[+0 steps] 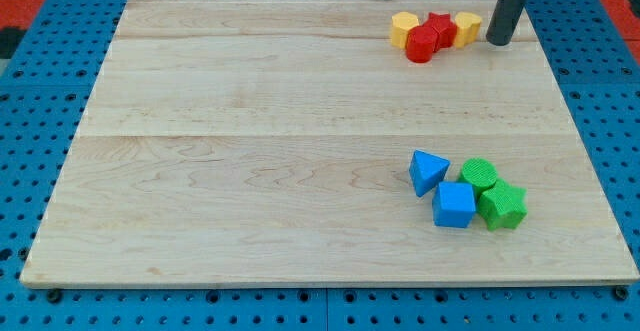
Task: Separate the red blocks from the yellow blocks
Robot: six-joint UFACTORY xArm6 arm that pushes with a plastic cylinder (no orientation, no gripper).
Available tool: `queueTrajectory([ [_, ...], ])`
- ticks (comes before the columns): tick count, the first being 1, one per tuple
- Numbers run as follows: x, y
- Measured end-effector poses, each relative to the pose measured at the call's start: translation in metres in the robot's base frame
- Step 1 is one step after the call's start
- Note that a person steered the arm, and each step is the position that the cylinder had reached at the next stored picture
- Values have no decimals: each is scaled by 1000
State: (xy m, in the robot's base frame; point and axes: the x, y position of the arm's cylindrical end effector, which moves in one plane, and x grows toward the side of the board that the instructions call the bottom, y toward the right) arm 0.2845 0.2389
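Note:
Near the view's top right, four blocks sit packed together in a row. From left to right: a yellow hexagonal block, a red cylinder slightly in front, a red star-shaped block, and a yellow block. My tip stands on the board just right of the right yellow block, a small gap apart from it. The dark rod rises out of the view's top.
A cluster at the lower right holds a blue triangular block, a blue cube, a green cylinder and a green star-shaped block. The wooden board lies on a blue pegboard; its top edge runs close behind the red and yellow blocks.

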Motion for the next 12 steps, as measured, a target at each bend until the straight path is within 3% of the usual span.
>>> queueTrajectory([
  [2,0,4],
  [3,0,-61],
  [5,8,3],
  [7,11,-89],
  [8,18,-31],
  [9,-6,39],
  [10,-50,22],
  [12,-33,-92],
])
